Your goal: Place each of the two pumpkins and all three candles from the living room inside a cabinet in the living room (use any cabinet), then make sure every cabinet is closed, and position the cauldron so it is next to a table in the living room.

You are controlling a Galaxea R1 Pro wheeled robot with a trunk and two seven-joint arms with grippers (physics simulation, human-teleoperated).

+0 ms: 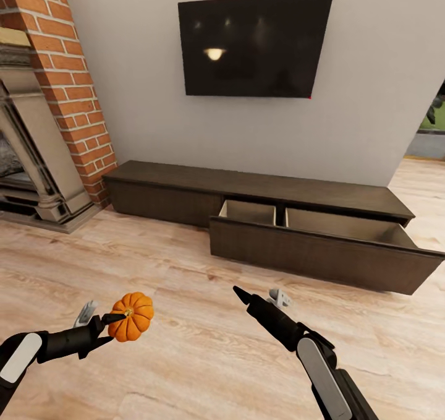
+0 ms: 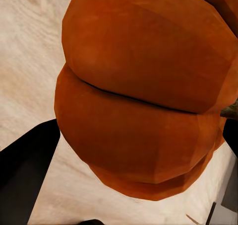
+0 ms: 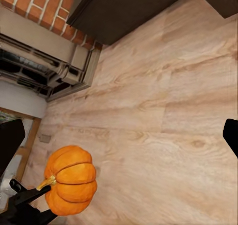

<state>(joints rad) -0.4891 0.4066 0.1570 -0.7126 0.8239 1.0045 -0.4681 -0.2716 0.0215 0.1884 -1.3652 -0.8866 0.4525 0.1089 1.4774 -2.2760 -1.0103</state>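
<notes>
My left gripper (image 1: 115, 317) is shut on a bright-orange ribbed pumpkin (image 1: 131, 316), held above the wood floor at the lower left. The pumpkin (image 2: 144, 96) looms close in the left wrist view and appears again in the right wrist view (image 3: 72, 178). My right gripper (image 1: 240, 292) hovers over the floor at centre, open and holding nothing. Ahead stands the long dark-brown cabinet (image 1: 185, 182) against the wall. Its wide right drawer (image 1: 309, 250) is pulled out, and its pale wood compartments hold nothing. The candles, cauldron and table are out of view.
A brick chimney (image 1: 68, 80) and a beige fireplace surround (image 1: 37, 160) stand at the left. A black TV (image 1: 253, 42) hangs on the wall above the cabinet. Wood floor (image 1: 185, 358) stretches between me and the open drawer. A doorway opens at the far right.
</notes>
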